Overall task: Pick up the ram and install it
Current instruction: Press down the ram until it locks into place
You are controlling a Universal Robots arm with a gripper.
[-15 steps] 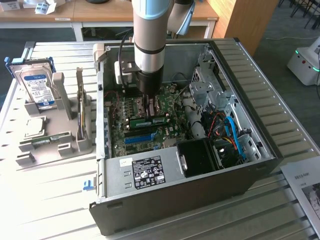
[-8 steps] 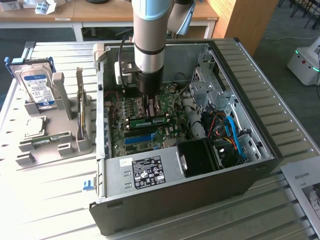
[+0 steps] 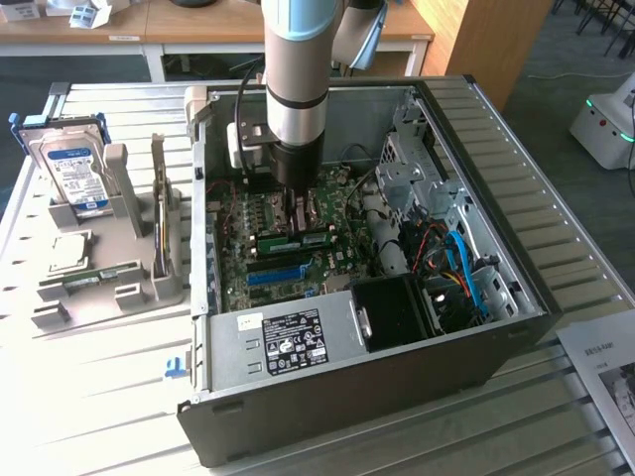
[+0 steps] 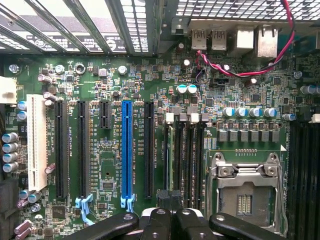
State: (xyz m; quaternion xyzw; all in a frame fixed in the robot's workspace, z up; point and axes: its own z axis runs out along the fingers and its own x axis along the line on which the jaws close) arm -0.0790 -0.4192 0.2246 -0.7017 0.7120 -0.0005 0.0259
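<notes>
The arm is lowered into the open computer case (image 3: pixel 476 149), and the gripper (image 3: pixel 295 203) is held just above the motherboard (image 4: pixel 110 165), fingers drawn together. The ram (image 3: pixel 298 238) is seen standing on edge among the memory slots (image 4: pixel 185 155) directly beneath the gripper, near the blue slot (image 4: pixel 127 150).

We're in a robotics lab. An open computer case (image 3: pixel 397 297) sits on a slatted metal workbench (image 3: pixel 89 397). Wooden desks (image 3: pixel 198 25) stand beyond.
</notes>
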